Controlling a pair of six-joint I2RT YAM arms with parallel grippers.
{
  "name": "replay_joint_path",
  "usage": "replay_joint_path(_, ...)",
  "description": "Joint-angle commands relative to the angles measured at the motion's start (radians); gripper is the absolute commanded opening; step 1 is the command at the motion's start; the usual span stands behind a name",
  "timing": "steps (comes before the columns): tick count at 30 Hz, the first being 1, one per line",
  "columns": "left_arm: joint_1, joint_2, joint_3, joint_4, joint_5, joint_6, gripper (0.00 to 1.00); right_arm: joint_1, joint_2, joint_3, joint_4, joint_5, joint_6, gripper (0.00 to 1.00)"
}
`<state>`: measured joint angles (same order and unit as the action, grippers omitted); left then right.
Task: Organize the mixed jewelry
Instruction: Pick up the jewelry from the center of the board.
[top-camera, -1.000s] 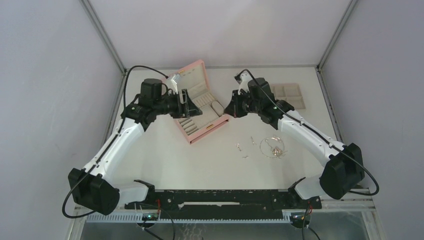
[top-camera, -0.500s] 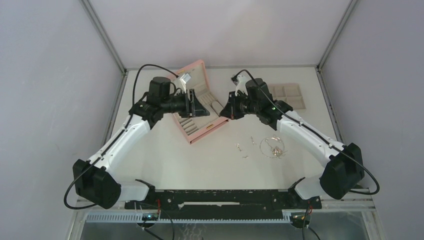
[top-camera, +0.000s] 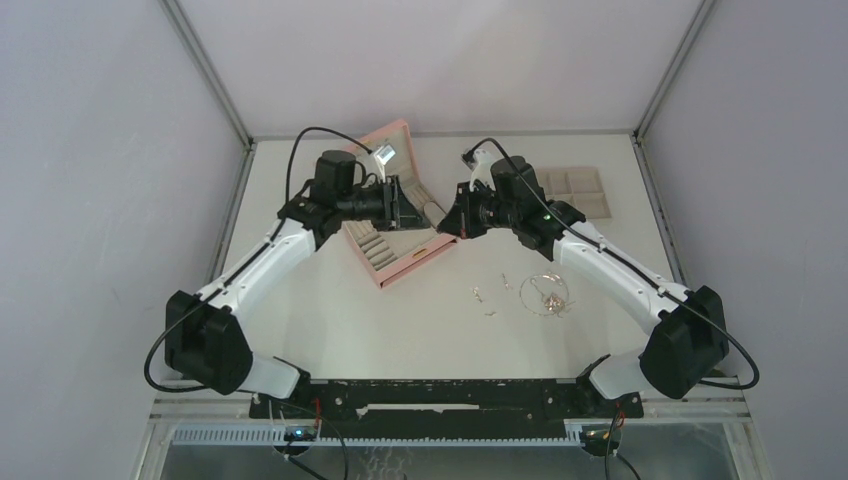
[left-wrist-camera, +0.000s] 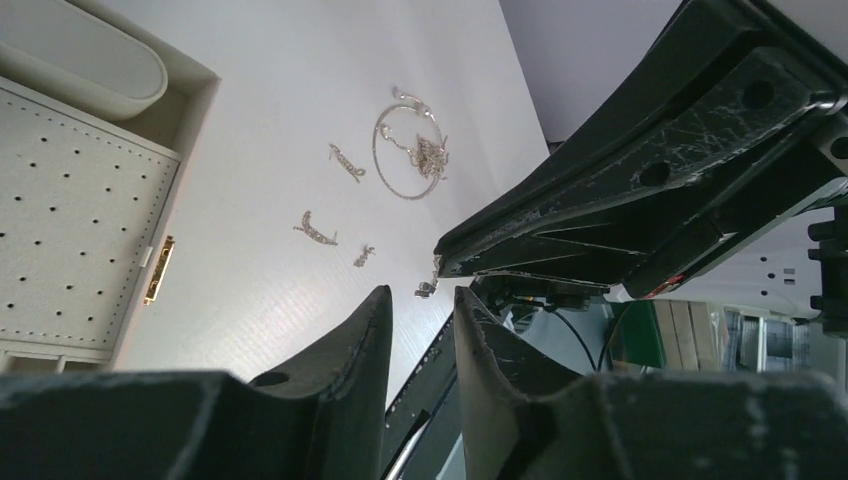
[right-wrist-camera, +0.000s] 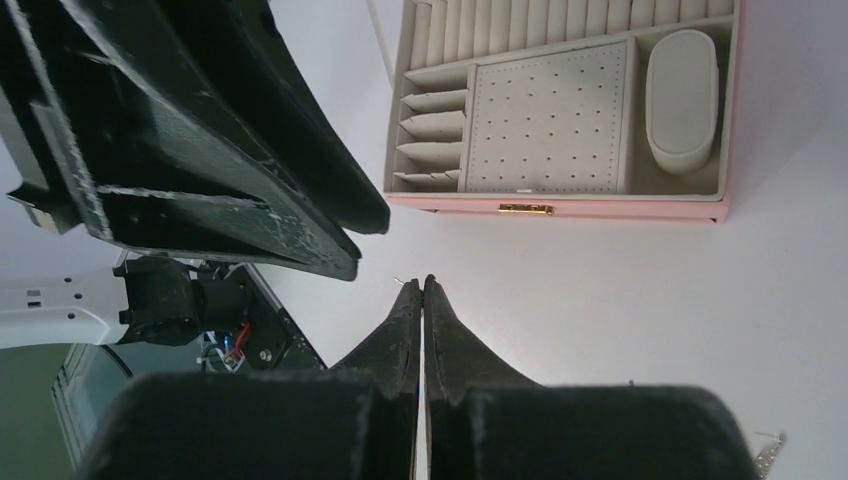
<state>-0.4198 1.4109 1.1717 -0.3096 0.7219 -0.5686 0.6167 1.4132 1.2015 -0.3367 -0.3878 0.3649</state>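
Note:
My right gripper (top-camera: 456, 222) (right-wrist-camera: 421, 283) is shut on a tiny silver earring piece (left-wrist-camera: 427, 289), which dangles from its tip beside the box's front right corner. A thin wire of the piece (right-wrist-camera: 400, 279) sticks out at the fingertips. My left gripper (top-camera: 408, 204) (left-wrist-camera: 422, 300) faces it tip to tip above the open pink box (top-camera: 405, 262). Its jaws stand a narrow gap apart, and the piece hangs in line with that gap, just beyond the tips. The looped chain necklace (top-camera: 545, 292) (left-wrist-camera: 408, 160) and other small silver bits (top-camera: 481, 293) (left-wrist-camera: 316, 230) lie on the table.
The pink box's beige lining shows a perforated panel (right-wrist-camera: 550, 115), ring rolls and an oval cushion (right-wrist-camera: 681, 95). A flat beige compartment tray (top-camera: 578, 190) lies at the back right. Grey walls close off both sides and the back.
My left arm has swung right across the box toward the right gripper, and its jaws have narrowed. The right gripper has stayed shut and almost still.

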Motion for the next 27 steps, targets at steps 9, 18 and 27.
replay_joint_path(9,-0.017,0.023,0.025,0.020,0.076,0.016,0.31,0.008,0.002,0.056,0.059,-0.016,0.014,0.00)
replay_joint_path(18,-0.022,0.030,0.034,0.021,0.077,0.013,0.26,0.008,0.018,0.073,0.062,-0.023,0.012,0.00)
replay_joint_path(27,-0.021,0.033,0.034,0.055,0.076,-0.014,0.21,0.009,0.021,0.074,0.057,-0.028,0.007,0.00)
